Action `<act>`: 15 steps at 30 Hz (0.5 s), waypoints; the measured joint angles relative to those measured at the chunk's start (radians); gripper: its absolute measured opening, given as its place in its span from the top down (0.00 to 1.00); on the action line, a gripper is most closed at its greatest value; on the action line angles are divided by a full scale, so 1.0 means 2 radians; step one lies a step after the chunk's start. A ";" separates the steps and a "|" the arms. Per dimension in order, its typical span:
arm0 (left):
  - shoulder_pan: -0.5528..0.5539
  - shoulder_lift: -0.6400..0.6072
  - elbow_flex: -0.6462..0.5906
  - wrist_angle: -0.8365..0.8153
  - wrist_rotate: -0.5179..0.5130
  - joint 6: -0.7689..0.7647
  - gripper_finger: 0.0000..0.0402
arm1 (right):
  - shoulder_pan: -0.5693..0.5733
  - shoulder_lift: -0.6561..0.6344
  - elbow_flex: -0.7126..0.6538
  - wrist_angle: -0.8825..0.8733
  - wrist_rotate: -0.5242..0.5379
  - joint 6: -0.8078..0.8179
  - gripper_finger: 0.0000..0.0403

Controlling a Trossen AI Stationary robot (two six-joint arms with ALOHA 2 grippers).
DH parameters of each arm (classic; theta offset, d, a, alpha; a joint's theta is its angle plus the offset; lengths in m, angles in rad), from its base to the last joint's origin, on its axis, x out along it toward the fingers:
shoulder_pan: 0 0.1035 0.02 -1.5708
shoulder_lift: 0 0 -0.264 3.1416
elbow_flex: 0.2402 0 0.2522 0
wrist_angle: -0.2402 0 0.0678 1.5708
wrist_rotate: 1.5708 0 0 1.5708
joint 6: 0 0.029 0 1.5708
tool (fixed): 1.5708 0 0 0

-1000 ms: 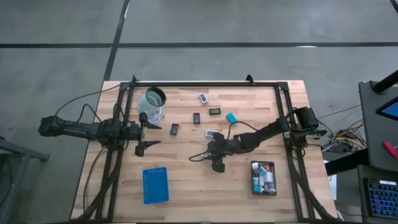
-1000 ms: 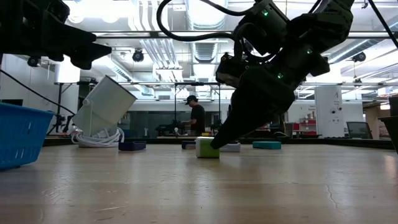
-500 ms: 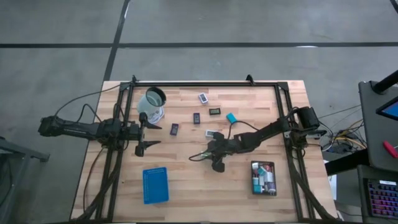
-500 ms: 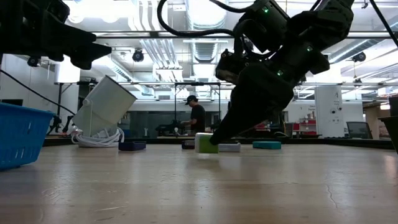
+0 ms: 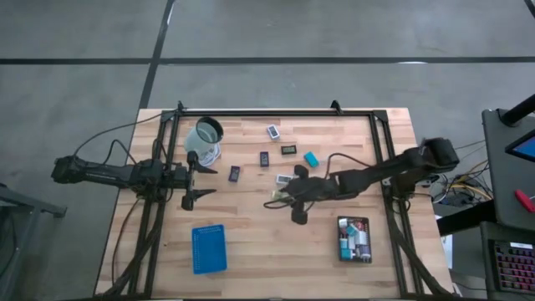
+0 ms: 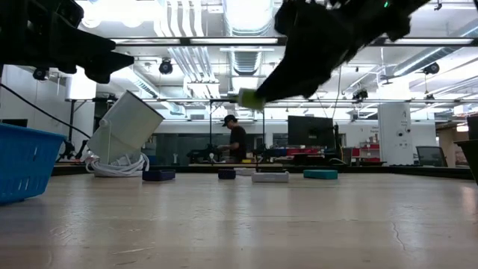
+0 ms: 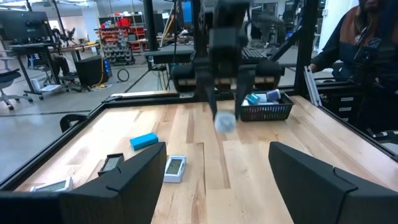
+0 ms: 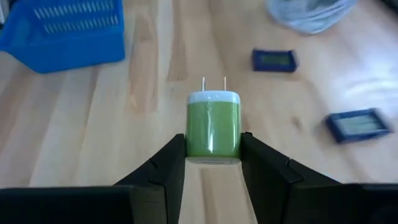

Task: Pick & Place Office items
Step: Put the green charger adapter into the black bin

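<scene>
My right gripper [image 8: 213,148] is shut on a green block with a white end and two metal prongs [image 8: 213,124], held above the middle of the table [image 5: 277,195] and well above it in the low view [image 6: 249,98]. My left gripper [image 5: 197,177] waits open and level at the table's left side, beside the clear cup [image 5: 205,140], touching nothing. Other office items lie flat on the wood: a teal block [image 5: 310,158], a white piece [image 5: 285,179], a white labelled piece [image 5: 273,131] and dark rectangles [image 5: 264,158] [image 5: 234,173] [image 5: 289,150]. My right gripper pinches the green block's two side faces [image 8: 191,144] between its two fingers [image 8: 166,169], at the end away from the prongs. The fingers come slanting down from the table's right side. The block is lifted clear of the table, its pronged white end pointing away from the gripper.
A blue tray [image 5: 209,248] stands near the front left, a black tray [image 5: 354,239] with several items at the front right. A dark metal frame [image 5: 276,113] runs round the table's edges. A person [image 6: 236,140] stands in the room far behind.
My right gripper has risen from the table with the green block, which stood on the wood a second ago and now hangs clear, well above it. The gripper has tipped somewhat closer to level on the way up.
</scene>
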 joint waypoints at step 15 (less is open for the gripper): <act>0.000 0.002 0.000 -0.002 0.000 0.000 0.28 | 0.105 -0.138 -0.004 -0.099 0.164 -0.023 0.68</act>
